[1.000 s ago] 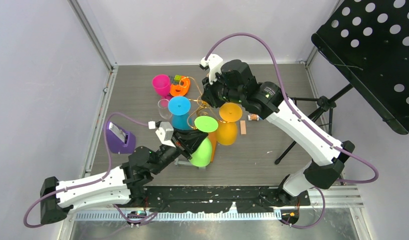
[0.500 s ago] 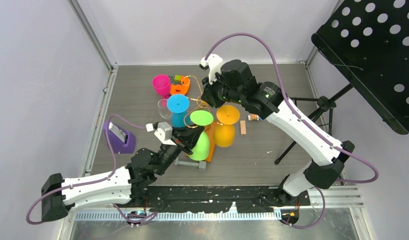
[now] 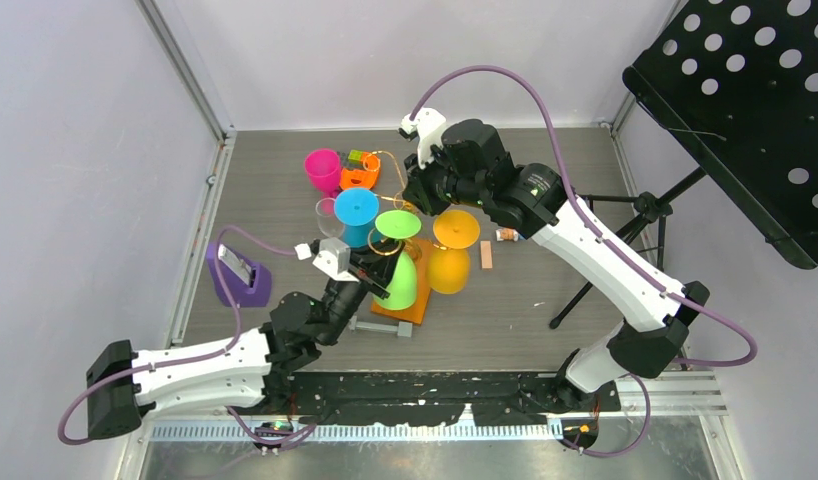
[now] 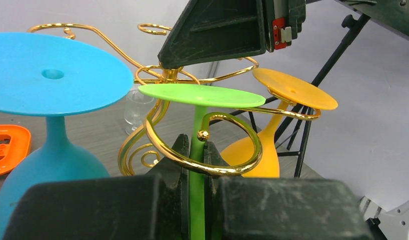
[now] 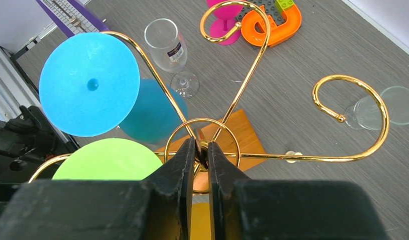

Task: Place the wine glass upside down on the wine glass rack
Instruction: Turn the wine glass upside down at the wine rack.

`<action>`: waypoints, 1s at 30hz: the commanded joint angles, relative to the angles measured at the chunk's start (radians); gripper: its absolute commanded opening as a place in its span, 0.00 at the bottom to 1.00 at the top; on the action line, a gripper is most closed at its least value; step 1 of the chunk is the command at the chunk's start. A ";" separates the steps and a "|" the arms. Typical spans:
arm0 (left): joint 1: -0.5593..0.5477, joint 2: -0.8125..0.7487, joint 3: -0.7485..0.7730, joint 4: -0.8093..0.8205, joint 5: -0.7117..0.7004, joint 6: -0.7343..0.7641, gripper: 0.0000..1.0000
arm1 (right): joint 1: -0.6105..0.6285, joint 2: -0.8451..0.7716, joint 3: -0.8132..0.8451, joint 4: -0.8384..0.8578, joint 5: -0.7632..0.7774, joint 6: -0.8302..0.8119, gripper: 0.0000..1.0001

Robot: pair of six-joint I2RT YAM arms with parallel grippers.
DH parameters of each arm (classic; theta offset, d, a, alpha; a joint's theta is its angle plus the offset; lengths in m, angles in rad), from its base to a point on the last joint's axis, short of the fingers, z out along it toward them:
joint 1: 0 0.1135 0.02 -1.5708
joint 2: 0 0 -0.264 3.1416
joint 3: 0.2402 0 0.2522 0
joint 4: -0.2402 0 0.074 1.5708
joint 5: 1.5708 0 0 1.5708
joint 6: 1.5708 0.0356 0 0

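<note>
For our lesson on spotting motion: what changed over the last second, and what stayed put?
The left gripper, shut on the green wine glass, carried it away from the arm bases, toward the wine glass rack's centre. The right gripper stays clamped on the rack's top; the blue glass and yellow glass hang roughly as before.

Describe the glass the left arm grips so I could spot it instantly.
Find the gold wire rack mid-table. Three coloured glasses sit upside down in its loops; the left tool grips the middle glass. It alone is lime green, between a blue glass and a yellow-orange one.
</note>
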 commanded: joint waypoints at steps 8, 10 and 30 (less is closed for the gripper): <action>0.001 -0.139 -0.014 0.028 -0.079 0.020 0.00 | -0.004 -0.020 -0.008 0.006 -0.008 0.021 0.07; 0.000 -0.170 -0.029 0.003 -0.057 0.013 0.00 | -0.005 -0.017 -0.006 0.008 -0.009 0.021 0.07; -0.001 -0.149 0.005 -0.223 0.193 -0.070 0.00 | -0.005 -0.011 0.010 -0.006 -0.013 0.023 0.07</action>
